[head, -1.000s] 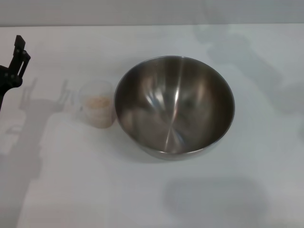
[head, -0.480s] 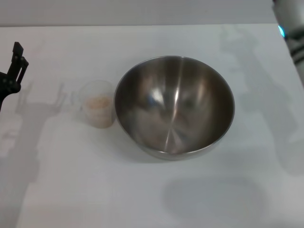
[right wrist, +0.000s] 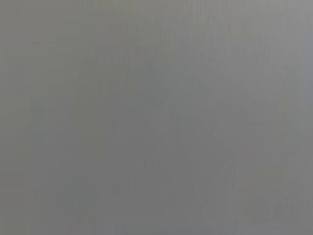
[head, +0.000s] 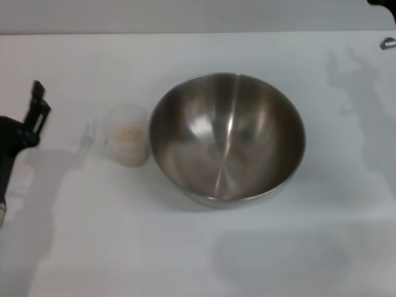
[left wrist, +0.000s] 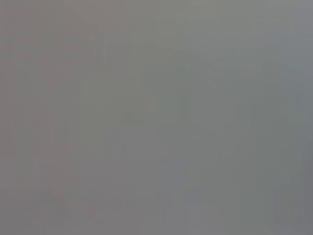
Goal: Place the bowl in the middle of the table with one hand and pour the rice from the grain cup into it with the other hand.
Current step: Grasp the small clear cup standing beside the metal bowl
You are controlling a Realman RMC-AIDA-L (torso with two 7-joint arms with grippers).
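The steel bowl (head: 227, 138) stands upright and empty in the middle of the white table (head: 198, 260). The clear grain cup (head: 127, 135) stands upright just left of it, almost touching its side, with rice (head: 129, 133) inside and its small handle (head: 88, 137) facing left. My left gripper (head: 34, 117) is at the left edge of the head view, a short way left of the cup and apart from it. Only a dark sliver of my right arm (head: 382, 3) shows at the far right corner; its gripper is out of view. Both wrist views show plain grey.
Shadows of both arms fall on the table at the left and at the far right. A small grey piece (head: 388, 43) pokes in at the right edge. Nothing else stands on the tabletop.
My left gripper has moved nearer and to the right, closer to the cup. My right arm has drawn away to the far right corner. Bowl and cup have not moved.
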